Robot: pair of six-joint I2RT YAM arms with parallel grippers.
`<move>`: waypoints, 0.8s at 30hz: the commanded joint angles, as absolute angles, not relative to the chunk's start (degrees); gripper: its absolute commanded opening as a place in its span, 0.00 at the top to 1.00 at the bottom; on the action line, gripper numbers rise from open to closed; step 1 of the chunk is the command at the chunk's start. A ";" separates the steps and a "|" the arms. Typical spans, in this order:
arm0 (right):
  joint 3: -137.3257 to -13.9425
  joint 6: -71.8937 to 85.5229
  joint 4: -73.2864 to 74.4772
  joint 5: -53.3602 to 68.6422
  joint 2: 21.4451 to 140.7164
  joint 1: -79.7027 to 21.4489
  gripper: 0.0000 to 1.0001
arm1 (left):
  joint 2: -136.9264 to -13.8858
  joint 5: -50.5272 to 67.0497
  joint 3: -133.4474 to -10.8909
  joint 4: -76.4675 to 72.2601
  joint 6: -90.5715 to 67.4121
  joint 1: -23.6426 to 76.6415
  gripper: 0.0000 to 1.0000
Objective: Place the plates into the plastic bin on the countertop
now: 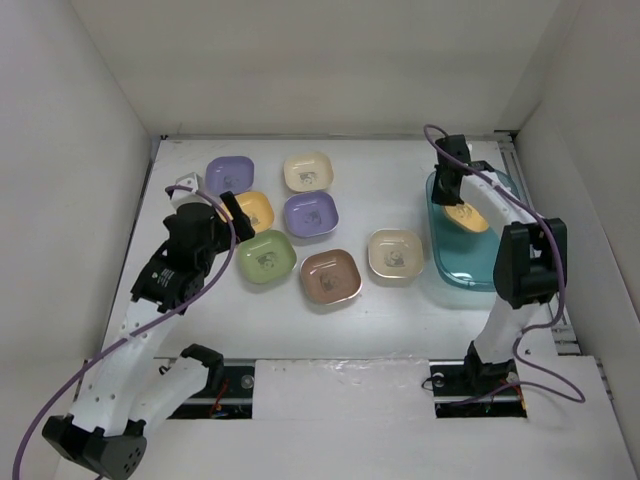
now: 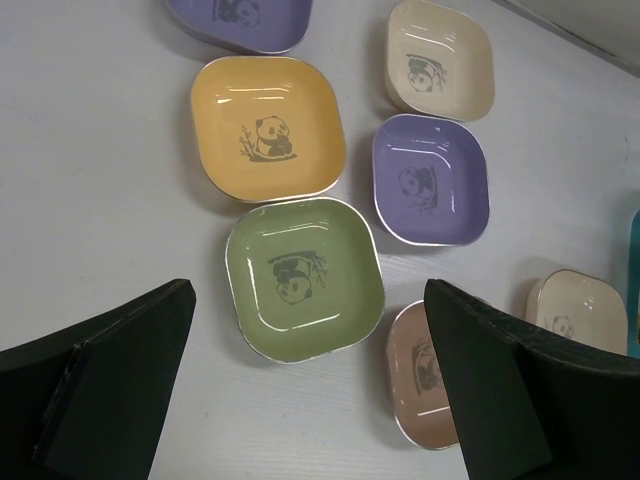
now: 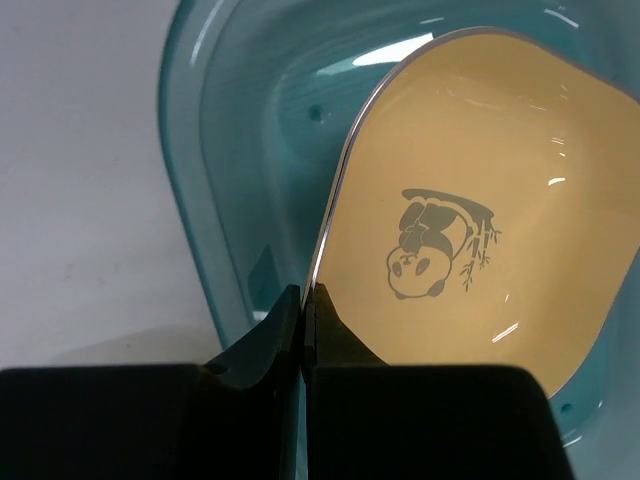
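- Plates lie in two places: seven rest on the tabletop (image 1: 400,330), mostly left of centre, and one is at the plastic bin (image 1: 470,272) on the right.
- Your right end effector (image 3: 302,305) is clamped on the near rim of the held yellow-orange plate (image 3: 470,230), with only that thin rim between its fingers.
- That plate sits tilted within the bin's walls, its panda mark facing up. You cannot tell whether its far edge touches the bin floor.
- Your left end effector (image 1: 236,208) hangs over the cluster with its fingers (image 2: 110,385) spread wide apart, gripping nothing.
- Between those fingers in your left wrist view lies the green plate (image 2: 305,278), upright and flat.
- Just beyond it is the second yellow-orange plate (image 2: 268,125), their rims almost touching.
- To the right is the near purple plate (image 2: 430,178), with the far cream plate (image 2: 440,60) beyond it.
- The far purple plate (image 2: 240,20) is cut off by the top edge.
- The brown plate (image 2: 425,375) is partly hidden behind one finger.
- The near cream plate (image 1: 396,254) lies just beside the bin's left wall, not touching it.
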State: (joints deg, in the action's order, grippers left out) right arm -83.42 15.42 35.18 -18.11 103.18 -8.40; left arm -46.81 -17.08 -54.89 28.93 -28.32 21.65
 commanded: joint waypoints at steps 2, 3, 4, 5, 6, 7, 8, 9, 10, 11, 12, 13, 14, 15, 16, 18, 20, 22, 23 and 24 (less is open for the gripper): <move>-85.17 17.84 33.22 -19.51 105.12 -7.03 1.00 | -45.97 -16.87 -55.55 27.25 -27.42 21.53 0.00; -85.69 18.45 33.22 -19.51 105.81 -6.51 0.99 | -45.44 -16.87 -55.55 27.25 -27.42 21.53 0.00; -85.69 18.98 33.22 -19.51 105.82 -6.50 0.93 | -45.44 -16.87 -55.55 27.25 -27.42 21.53 0.00; -85.69 18.98 33.22 -20.03 105.82 -6.50 0.87 | -45.44 -16.87 -55.55 27.25 -27.42 21.53 0.00; -85.69 18.98 33.22 -20.04 105.82 -6.50 0.79 | -45.44 -16.87 -55.55 27.25 -27.42 21.53 0.00; -85.69 18.98 33.22 -19.52 105.21 -6.50 0.72 | -45.44 -16.87 -55.55 27.25 -27.42 21.53 0.00; -85.69 19.51 33.22 -19.51 103.99 -6.50 0.60 | -45.44 -16.87 -55.55 27.25 -27.42 21.53 0.00; -85.17 19.51 32.61 -19.51 103.10 -6.50 0.54 | -45.44 -16.87 -55.55 27.25 -27.42 21.53 0.00; -84.38 19.51 32.09 -19.51 102.05 -7.98 0.50 | -45.44 -16.87 -55.55 26.72 -27.42 21.53 0.00; -84.38 19.51 32.08 -20.03 99.95 -8.69 0.38 | -45.44 -16.87 -55.55 26.72 -27.42 21.53 0.00; -84.38 19.51 32.08 -20.04 98.97 -9.40 0.33 | -45.44 -16.87 -55.55 26.72 -27.42 21.53 0.00; -84.37 19.51 32.08 -21.43 98.09 -10.97 0.33 | -45.44 -16.87 -55.55 26.72 -27.42 21.53 0.00; -84.90 19.51 32.78 -22.05 97.22 -11.77 0.32 | -45.44 -16.87 -55.55 26.72 -27.42 21.53 0.00; -84.90 19.51 33.31 -22.58 95.38 -12.82 0.29 | -45.44 -16.87 -55.55 26.72 -27.42 21.53 0.00; -84.90 19.51 33.31 -23.11 94.32 -14.14 0.17 | -45.44 -16.87 -55.55 26.72 -27.42 21.53 0.00; -83.41 20.29 33.31 -23.12 91.51 -18.71 0.03 | -45.44 -16.87 -55.55 26.72 -27.42 21.53 0.00; -81.92 22.75 33.31 -23.12 90.97 -23.17 0.03 | -45.44 -16.87 -55.55 26.72 -27.42 21.53 0.00; -79.37 26.51 32.43 -23.11 90.26 -26.18 0.03 | -45.44 -16.87 -55.55 26.72 -27.42 21.53 0.00; -78.41 27.85 31.56 -24.33 90.26 -27.67 0.03 | -45.96 -16.87 -55.55 26.72 -27.42 21.53 0.00; -76.40 29.25 31.03 -24.95 90.26 -30.47 0.03 | -45.97 -16.87 -55.55 26.72 -27.42 21.53 0.00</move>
